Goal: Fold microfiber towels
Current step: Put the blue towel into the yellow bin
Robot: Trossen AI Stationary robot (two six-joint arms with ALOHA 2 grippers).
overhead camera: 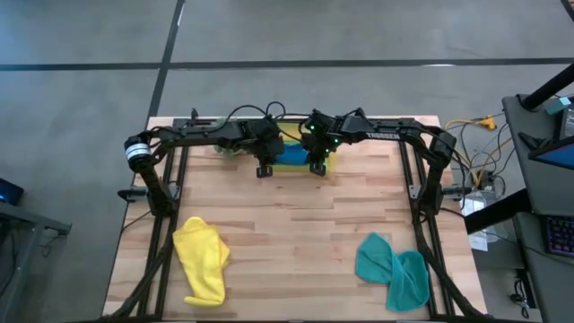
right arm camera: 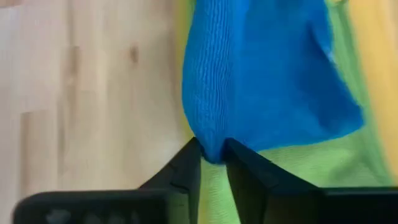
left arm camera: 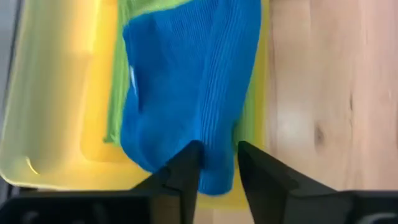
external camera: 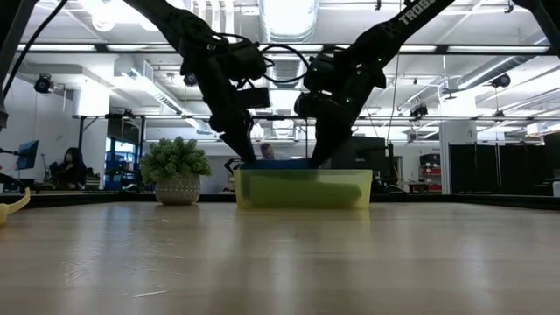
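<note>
Both arms are found at the far middle of the table (overhead camera: 296, 224), reaching down over the yellow tray (external camera: 302, 189).

Left gripper (left arm camera: 217, 163): positioned at one end of the tray, directly over the bright blue towel (left arm camera: 186, 93). Its fingers are seen standing apart, with a visible gap between them; the lower edge of the blue cloth hangs into that gap. Whether the cloth is pressed by either finger cannot be told.

Right gripper (right arm camera: 212, 155): positioned at the other end of the tray. Its fingers are seen drawn close together, with a corner of the bright blue towel lying between the tips. The cloth appears to be pinched there.

The bright blue towel is located in the tray, lying on top of the lime green towel (right arm camera: 298, 165), which is spread beneath it and shows around its edges. In the low view only a strip of blue is seen above the tray's wall.

The yellow towel (overhead camera: 203, 258) is noted lying crumpled on the near left part of the table, well apart from the tray. The teal towel (overhead camera: 392, 269) is noted lying crumpled on the near right part, likewise well apart.

A small potted plant (external camera: 176, 170) is recorded just beside the tray, on the left arm's side.
</note>
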